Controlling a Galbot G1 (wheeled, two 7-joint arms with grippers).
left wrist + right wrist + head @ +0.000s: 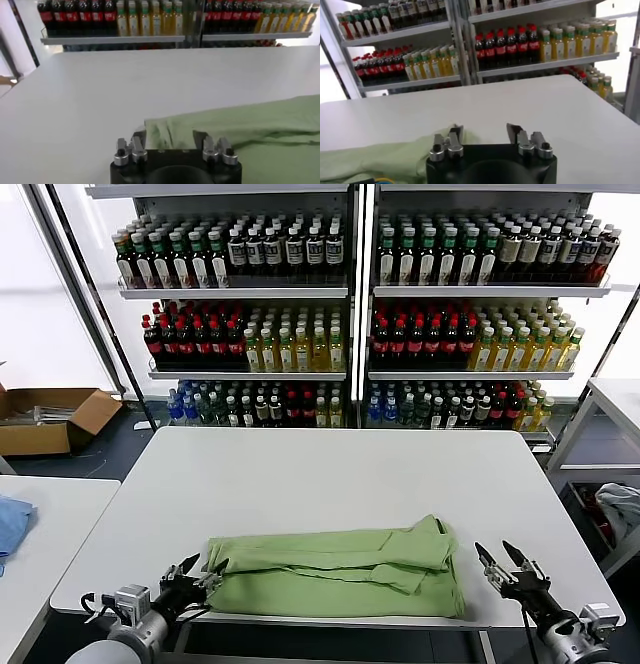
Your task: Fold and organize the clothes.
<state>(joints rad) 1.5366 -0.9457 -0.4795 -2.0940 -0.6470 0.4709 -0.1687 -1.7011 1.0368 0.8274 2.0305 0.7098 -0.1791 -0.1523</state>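
Observation:
The light green shirt (340,572) lies folded into a long band along the front edge of the white table (330,474). My left gripper (203,568) is open at the shirt's left end. In the left wrist view (169,136) the shirt's edge (240,125) lies between the spread fingers (137,139). My right gripper (507,559) is open just off the shirt's right end, apart from it. In the right wrist view (485,131) the shirt (380,155) sits to one side of the fingers (513,130) over bare table.
Shelves of bottles (340,324) stand behind the table. A cardboard box (50,419) sits on the floor at the far left. A blue cloth (12,524) lies on a side table at left. A pale cloth (620,506) lies at right near another white table (615,399).

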